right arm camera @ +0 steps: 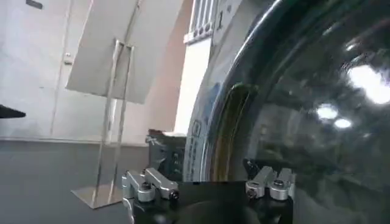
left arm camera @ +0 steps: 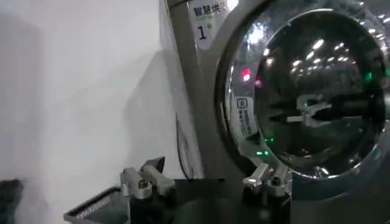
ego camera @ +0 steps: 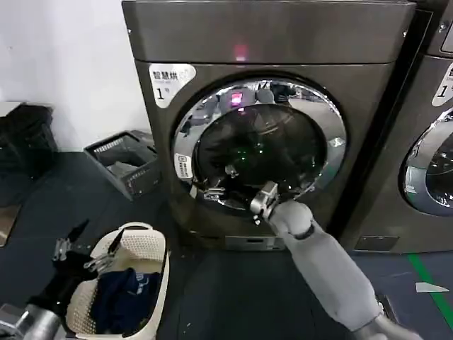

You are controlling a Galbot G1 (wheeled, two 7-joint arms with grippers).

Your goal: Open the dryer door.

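Fingers of the right gripper spread wide apart, clamped on nothing. Hung at the lower part of the door, close against the chrome ring beneath the dark glass; could not tell whether touched or just short of it. Seen from the right wrist, stood just beside the curved glass, with the door's edge running up past one finger. Reached there on a grey arm stretched up from the lower right.

Left gripper parked low on the left, well apart from the door, likewise slack and holding nothing. Hovered over the rim of a white laundry basket with dark blue clothes inside. From the left wrist, faced the door from a distance, a small green glint in the glass.

Door set in the front of the dryer, apparently lying flush against it; could not tell for certain whether latched. Carried reflections of lights and of a gripper. Above it to the left, a white sticker marked "1"; on the top panel, a small pink light.

Beside the dryer on the right, a second machine with its own round door. By the wall on the left, a grey crate on the dark floor.
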